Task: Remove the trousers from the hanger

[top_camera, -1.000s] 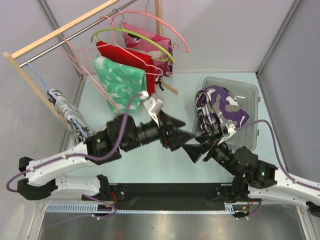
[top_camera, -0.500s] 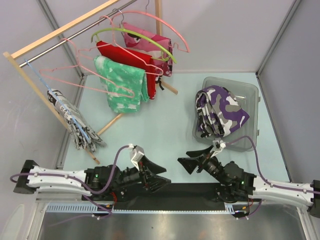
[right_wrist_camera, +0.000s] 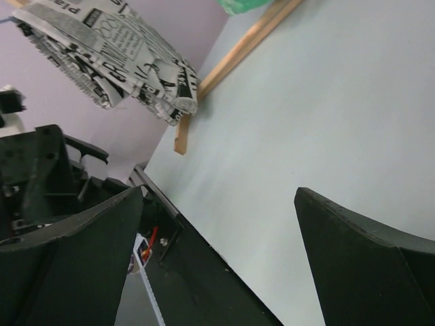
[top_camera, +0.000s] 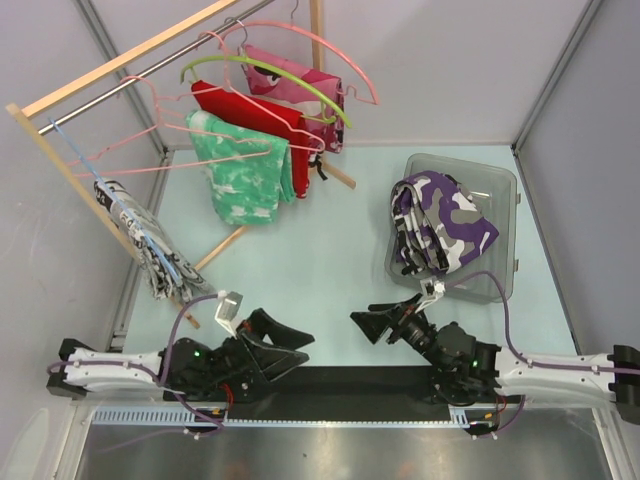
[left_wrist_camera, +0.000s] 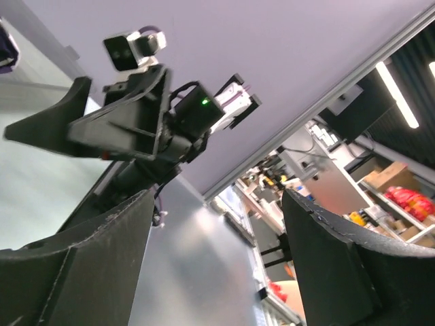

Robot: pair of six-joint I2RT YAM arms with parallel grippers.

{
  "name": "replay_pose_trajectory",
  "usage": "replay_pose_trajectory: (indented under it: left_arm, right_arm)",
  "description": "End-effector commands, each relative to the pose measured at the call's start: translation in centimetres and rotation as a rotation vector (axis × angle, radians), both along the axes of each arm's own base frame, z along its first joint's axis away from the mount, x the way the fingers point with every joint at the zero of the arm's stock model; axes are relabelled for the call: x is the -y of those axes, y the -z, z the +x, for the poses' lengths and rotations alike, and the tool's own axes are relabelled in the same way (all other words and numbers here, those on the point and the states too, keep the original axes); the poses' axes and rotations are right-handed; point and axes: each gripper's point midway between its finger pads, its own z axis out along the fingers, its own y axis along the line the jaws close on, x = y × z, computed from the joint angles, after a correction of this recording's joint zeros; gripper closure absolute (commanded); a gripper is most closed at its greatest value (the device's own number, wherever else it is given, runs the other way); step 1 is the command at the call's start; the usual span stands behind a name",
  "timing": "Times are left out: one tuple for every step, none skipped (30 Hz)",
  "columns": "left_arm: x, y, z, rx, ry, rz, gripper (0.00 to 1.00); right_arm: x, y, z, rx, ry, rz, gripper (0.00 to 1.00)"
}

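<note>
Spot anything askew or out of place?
The trousers lie bunched in the bin, and their left edge seems to spill over its rim. Nothing else stands out.

Overhead, you see bright, even light with soft shadows on the bench (top_camera: 330,270). In your left wrist view a ceiling strip light (left_wrist_camera: 396,94) glares, and the left gripper (left_wrist_camera: 216,258) looms dark and soft-focused.

Left gripper (top_camera: 300,348) and right gripper (top_camera: 362,313) lower, nearer their bases.
</note>
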Motion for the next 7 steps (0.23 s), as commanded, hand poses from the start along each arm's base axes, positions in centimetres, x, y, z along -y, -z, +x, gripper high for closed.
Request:
replay_pose_trajectory:
  left_arm:
    - [1.2,10.7,-0.3,-0.057,0.020,0.207,0.18]
    - [1.2,10.7,-0.4,-0.055,0.025,0.206,0.18]
    - [1.2,11.0,-0.5,-0.056,0.028,0.218,0.18]
    - [1.1,10.5,-0.4,-0.058,0.027,0.196,0.18]
    - [1.1,10.4,-0.4,-0.058,0.027,0.190,0.17]
    - [1.1,10.1,-0.5,-0.057,0.031,0.181,0.17]
    - [1.1,9.9,-0.6,-0.056,0.037,0.172,0.17]
  right_arm:
    - [2.2,6.8,0.3,-0.067,0.065,-0.112,0.00]
    - [2.3,7.1,0.3,-0.072,0.068,-0.119,0.00]
    - [2.3,7.2,0.2,-0.077,0.067,-0.119,0.00]
    - [2.4,7.2,0.3,-0.081,0.075,-0.121,0.00]
    - [2.4,7.3,0.4,-0.083,0.077,-0.122,0.00]
    - [2.4,7.2,0.3,-0.085,0.075,-0.115,0.00]
    - [2.2,6.9,0.2,-0.082,0.067,-0.103,0.00]
